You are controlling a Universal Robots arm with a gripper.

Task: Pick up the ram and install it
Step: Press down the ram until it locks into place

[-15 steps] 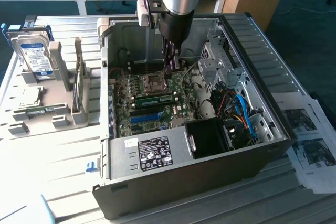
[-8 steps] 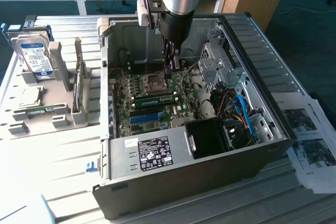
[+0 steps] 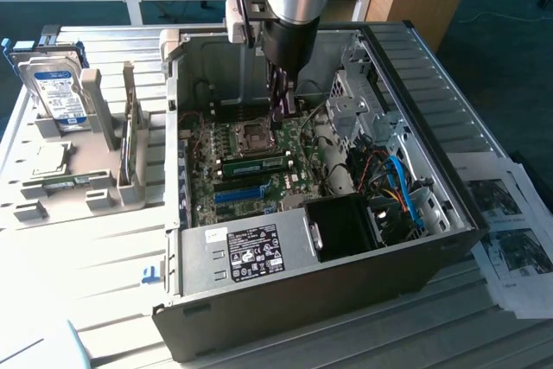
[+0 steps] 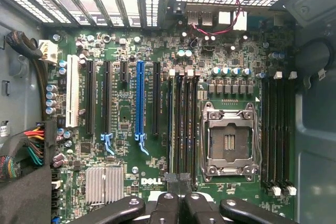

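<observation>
Hand (image 3: 283,112) is shut, fingers pressed together, nothing visibly betw them. I see it low inside the open PC case (image 3: 346,300), over the mobo (image 4: 126,114), tips above one end of the black slots (image 4: 191,124) beside the CPU socket (image 4: 229,140). Ram (image 3: 255,164) lies along those slots; can't tell if seated or touched. Hard drive (image 3: 59,92) stands on the worktop (image 3: 86,248), well apart, exterior view's left.
</observation>
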